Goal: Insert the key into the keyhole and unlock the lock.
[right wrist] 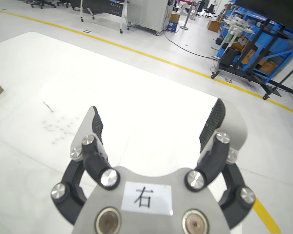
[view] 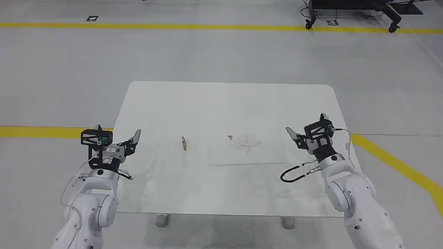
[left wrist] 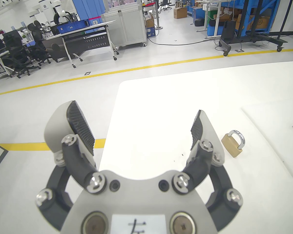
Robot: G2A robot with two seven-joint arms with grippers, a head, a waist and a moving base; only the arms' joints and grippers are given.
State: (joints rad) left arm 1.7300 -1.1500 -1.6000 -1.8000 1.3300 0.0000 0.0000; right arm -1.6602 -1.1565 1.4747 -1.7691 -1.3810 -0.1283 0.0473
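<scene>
While both arms hung at opposite sides of the table (view: 228,100), no step of the task had been begun. The left gripper (left wrist: 136,118) stood with its jaws spread wide and held nothing, and the right gripper (right wrist: 156,109) was likewise wide and empty. The brass padlock (left wrist: 233,143) lay on the bare tabletop, its shackle apparently seated, just beside the near edge of a thin white sheet (left wrist: 271,135). The key (right wrist: 48,106) lay apart from it on that sheet, between the two arms. Grasping the key, steadying the padlock, inserting and turning were all judged still to be done.

In the left wrist view, one finger of the left gripper hung past the table's side edge, over the floor. The right gripper sat near the opposite edge. Open tabletop lay between each gripper and its likely object, so an inward approach looked unobstructed. The sheet's low edge beside the padlock was the only step in the surface.
</scene>
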